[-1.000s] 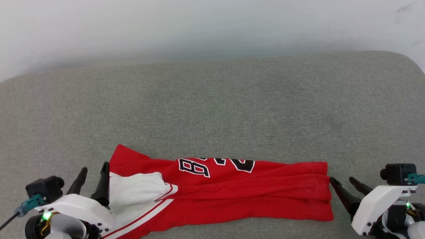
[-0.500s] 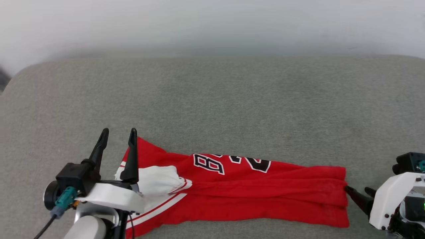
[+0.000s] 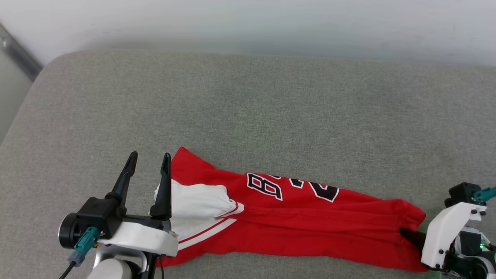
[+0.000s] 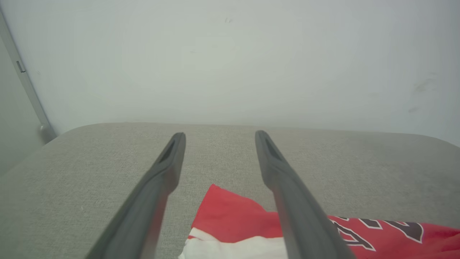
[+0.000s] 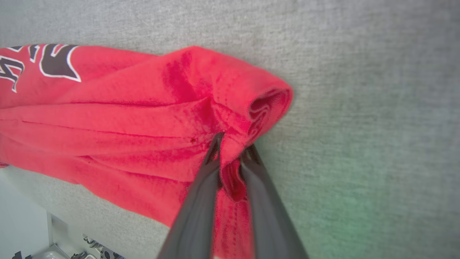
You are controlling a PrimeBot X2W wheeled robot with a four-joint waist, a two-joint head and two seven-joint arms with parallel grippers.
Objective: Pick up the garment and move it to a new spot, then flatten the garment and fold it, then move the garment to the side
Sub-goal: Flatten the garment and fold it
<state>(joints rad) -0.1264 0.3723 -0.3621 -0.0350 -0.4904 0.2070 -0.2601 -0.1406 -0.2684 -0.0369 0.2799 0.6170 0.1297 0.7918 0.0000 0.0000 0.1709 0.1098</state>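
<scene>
The garment (image 3: 294, 228) lies as a long narrow band near the front edge of the grey padded surface (image 3: 248, 108), so a first fold is judged done; further folding and the move aside remain. Its hem end is pinched by the right tool (image 5: 233, 142); the left tool (image 3: 150, 155) is held wide and empty at the sleeve end. The layers underneath are hidden, perhaps bunched.
</scene>
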